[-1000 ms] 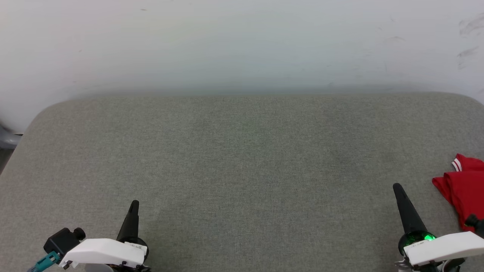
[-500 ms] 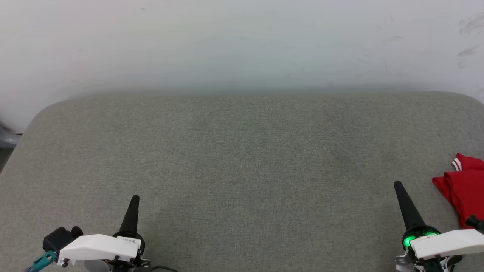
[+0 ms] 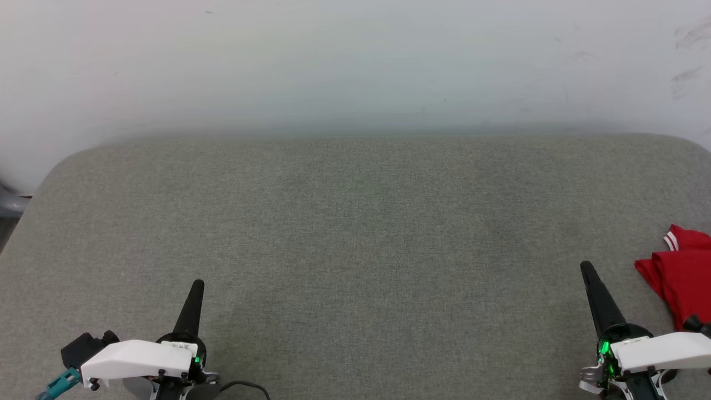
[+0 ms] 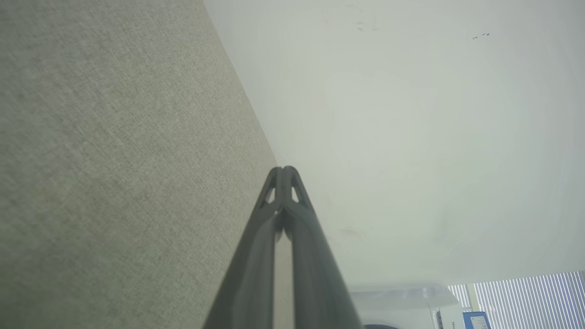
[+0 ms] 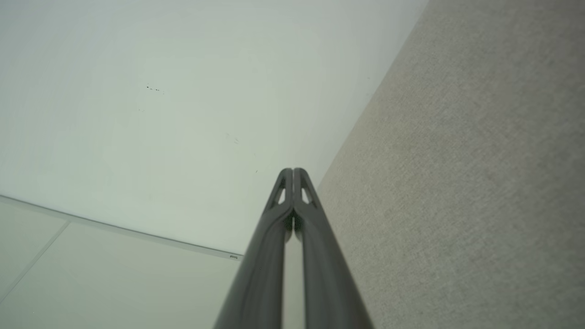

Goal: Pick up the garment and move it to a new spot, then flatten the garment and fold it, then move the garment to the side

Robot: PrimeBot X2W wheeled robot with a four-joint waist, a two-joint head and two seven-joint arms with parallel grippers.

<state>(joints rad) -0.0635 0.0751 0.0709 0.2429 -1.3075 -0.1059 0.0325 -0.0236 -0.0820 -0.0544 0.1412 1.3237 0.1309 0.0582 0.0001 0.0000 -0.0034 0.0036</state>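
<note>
Nearest me, at the near edge of the grey cushion [image 3: 355, 222], I log left gripper [image 3: 196, 288] and right gripper [image 3: 585, 268] both clamped closed, empty. Red shirt [image 3: 682, 278] lies folded at the cushion's right edge, beside the right gripper, untouched. White wall [image 3: 355, 55] beyond.

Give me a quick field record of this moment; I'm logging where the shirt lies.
surface: grey fabric pad, white wall behind
garment: red, folded, at the pad's right edge, partly out of frame
left gripper: shut, empty, lower left
right gripper: shut, empty, fingers apart from the garment
</note>
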